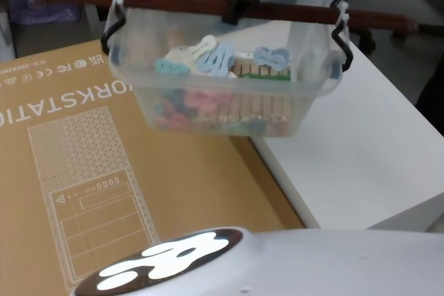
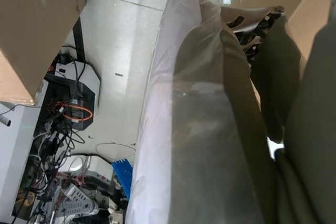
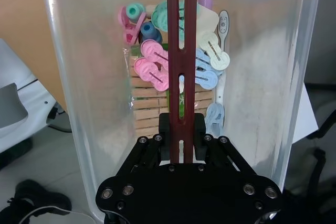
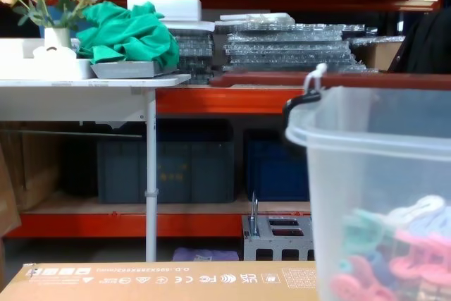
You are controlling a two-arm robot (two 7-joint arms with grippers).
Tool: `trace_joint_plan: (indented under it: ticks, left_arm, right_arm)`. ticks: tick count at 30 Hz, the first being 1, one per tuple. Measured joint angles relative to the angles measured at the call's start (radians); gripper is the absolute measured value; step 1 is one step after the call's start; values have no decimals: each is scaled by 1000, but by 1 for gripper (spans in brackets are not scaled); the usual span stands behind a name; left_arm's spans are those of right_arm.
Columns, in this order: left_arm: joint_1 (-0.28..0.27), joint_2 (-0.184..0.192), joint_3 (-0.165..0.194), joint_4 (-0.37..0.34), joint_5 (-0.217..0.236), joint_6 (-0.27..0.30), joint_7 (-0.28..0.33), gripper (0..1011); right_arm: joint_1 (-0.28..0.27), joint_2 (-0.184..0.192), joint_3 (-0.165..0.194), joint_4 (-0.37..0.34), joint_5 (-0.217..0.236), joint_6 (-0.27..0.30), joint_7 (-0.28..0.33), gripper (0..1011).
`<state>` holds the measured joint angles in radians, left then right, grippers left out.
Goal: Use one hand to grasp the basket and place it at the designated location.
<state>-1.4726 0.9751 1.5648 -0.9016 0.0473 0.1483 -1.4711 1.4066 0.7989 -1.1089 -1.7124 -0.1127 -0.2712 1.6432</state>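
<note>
Right now my right gripper [image 1: 238, 6] is clamped on the bar handle [image 1: 173, 2] — the basket [image 1: 309, 105] hangs with its long axis left-to-right.

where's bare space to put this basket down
The white table right of the cardboard box lies bare up to its near edge. The box's printed top is bare too. The basket, hanging from the right tool, covers their seam.

R pincer [image 3: 181, 129] up front, clamped on the bar.

Chest view's edge cutting off the basket [image 4: 373, 174], lower clothes pegs [image 1: 208, 112] blurred behind its wall, right gripper [image 1: 235, 10] cropped above.
</note>
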Motion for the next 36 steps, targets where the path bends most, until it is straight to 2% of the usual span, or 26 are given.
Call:
trace_joint_plan:
  ticks: [6, 15, 26, 29, 30, 36]
  left_arm:
    - [0, 0, 0, 0, 0, 0, 0, 0]
    - [0, 0, 0, 0, 0, 0, 0, 0]
    - [0, 0, 0, 0, 0, 0, 0, 0]
    - [0, 0, 0, 0, 0, 0, 0, 0]
    - [0, 0, 0, 0, 0, 0, 0, 0]
    - [0, 0, 0, 0, 0, 0, 0, 0]
  right_arm:
    - [9, -36, -24, -34, 4, -32, -2, 233]
    - [19, -67, -53, -90, 6, -83, -13, 233]
    - [17, -92, -81, -154, 28, -207, -54, 233]
    - [8, -92, -92, -177, 21, -235, -73, 233]
    - [-3, -91, -95, -190, 5, -237, -94, 233]
    - [-29, -82, -102, -216, -35, -234, -151, 233]
